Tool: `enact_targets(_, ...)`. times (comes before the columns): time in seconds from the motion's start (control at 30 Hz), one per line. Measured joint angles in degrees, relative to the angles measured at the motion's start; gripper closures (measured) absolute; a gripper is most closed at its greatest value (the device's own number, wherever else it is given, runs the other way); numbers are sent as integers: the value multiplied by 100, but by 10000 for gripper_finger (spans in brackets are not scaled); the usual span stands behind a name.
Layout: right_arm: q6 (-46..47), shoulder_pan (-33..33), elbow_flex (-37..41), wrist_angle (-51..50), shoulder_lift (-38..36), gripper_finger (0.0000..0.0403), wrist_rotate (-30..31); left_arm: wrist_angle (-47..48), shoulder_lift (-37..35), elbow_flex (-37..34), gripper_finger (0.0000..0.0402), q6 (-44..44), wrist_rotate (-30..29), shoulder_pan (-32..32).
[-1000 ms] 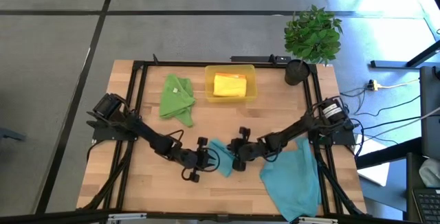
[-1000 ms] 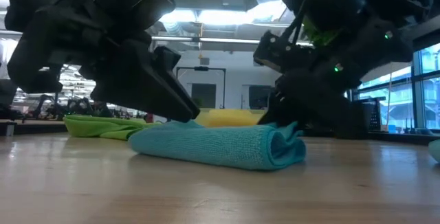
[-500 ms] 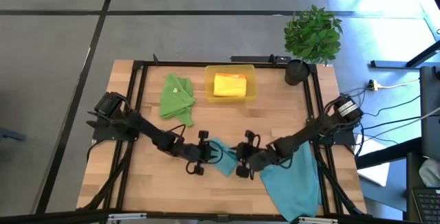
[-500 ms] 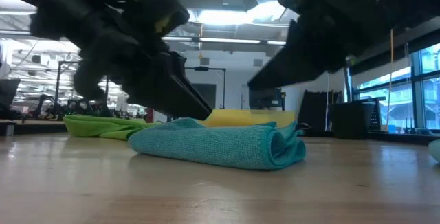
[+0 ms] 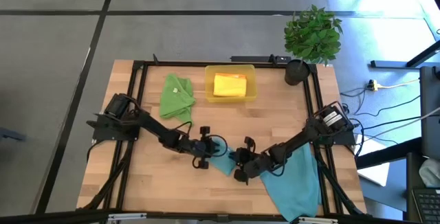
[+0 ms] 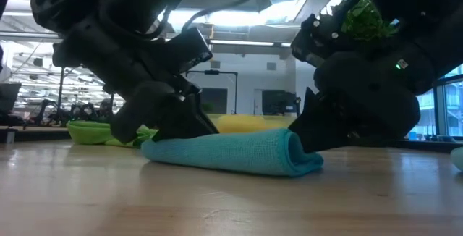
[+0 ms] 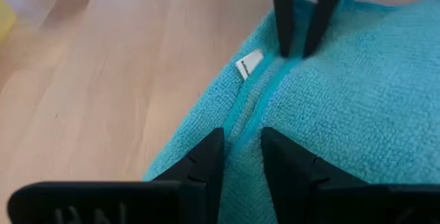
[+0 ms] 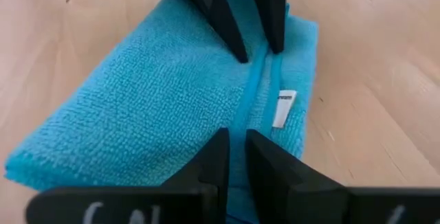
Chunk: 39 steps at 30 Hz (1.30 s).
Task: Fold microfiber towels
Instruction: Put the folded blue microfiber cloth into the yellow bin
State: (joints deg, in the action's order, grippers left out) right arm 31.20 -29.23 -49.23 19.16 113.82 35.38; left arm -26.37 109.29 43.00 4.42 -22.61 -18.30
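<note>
At opposite ends of one folded teal towel [image 5: 221,161] just below the centre of the wooden table [image 5: 130,176], the left gripper [image 5: 208,154] and right gripper [image 5: 238,167] each hold narrowly parted fingers over its hemmed edge. Four towels show from above: that folded teal one, a second teal towel [image 5: 292,179] lying loose at 4 o'clock, a green towel [image 5: 177,98] at 11 o'clock, and a yellow towel [image 5: 229,85] inside the single yellow tray [image 5: 208,86] at 12 o'clock. One potted plant [image 5: 311,37] stands at 1 o'clock. Only the wrist views reveal the towel's small white label [image 8: 282,107] beside the seam; only the low view shows the fold's rounded end [image 6: 304,158].
</note>
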Motion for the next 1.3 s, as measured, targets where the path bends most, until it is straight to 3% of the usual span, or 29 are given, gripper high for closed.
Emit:
enact_targets(0.27,-223,18,-11,-165,0,350,-12,1,-104,-13,309,-274,-75,-21)
enact_targets(0.43,-660,46,-18,-360,-9,350,-15,317,-759,-19,309,-630,-526,-180)
enact_targets(0.63,-1059,296,-15,-475,-15,350,-226,1054,-1368,-20,309,-965,-412,-538)
enact_targets(0.8,-1301,555,-11,-464,-17,350,-543,1794,-1381,-19,307,-1105,-361,-899)
enact_targets(0.93,-1658,724,-11,-433,-17,350,-736,2494,-1381,-24,291,-1092,-363,-1119)
enact_targets(1.1,-1826,990,-11,-384,-20,350,-1008,2522,-1326,-17,260,-1103,-348,-1336)
enact_targets(1.3,-1838,1164,-11,-322,-24,350,-1271,2907,-1287,-20,226,-1111,-1144,-1402)
